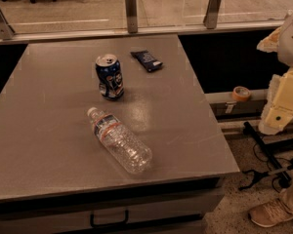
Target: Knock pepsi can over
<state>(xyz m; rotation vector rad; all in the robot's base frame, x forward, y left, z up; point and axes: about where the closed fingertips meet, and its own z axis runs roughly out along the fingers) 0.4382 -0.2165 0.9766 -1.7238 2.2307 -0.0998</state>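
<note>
Tool [282,101] hangs at the right edge of the view, a cream and pale-yellow blocky piece beyond the desk's [49,145] right side and clear of its top; whether it is set wide or narrow cannot be told, and it touches nothing on the desk. Well off to the tool's left in this view, with bare desk surface between, the pepsi can [109,77] stands upright on its base, silver top facing up, dark-blue side with light markings turned toward the camera. Nearer the camera than the can, and also left of the tool, a clear ribbed water bottle [119,140] lies on its side, its white cap pointing toward the can but apart from it. Farther back than the can, and a little closer to the tool's side, a flat dark-blue snack packet [147,60] lies on the desk, near the can without touching it. Just left of the tool, a roll of tape [241,93] sits on a low ledge [219,97] beside the desk. Below the tool, on the speckled floor, a tan shoe [271,212] shows at the lower right corner.
</note>
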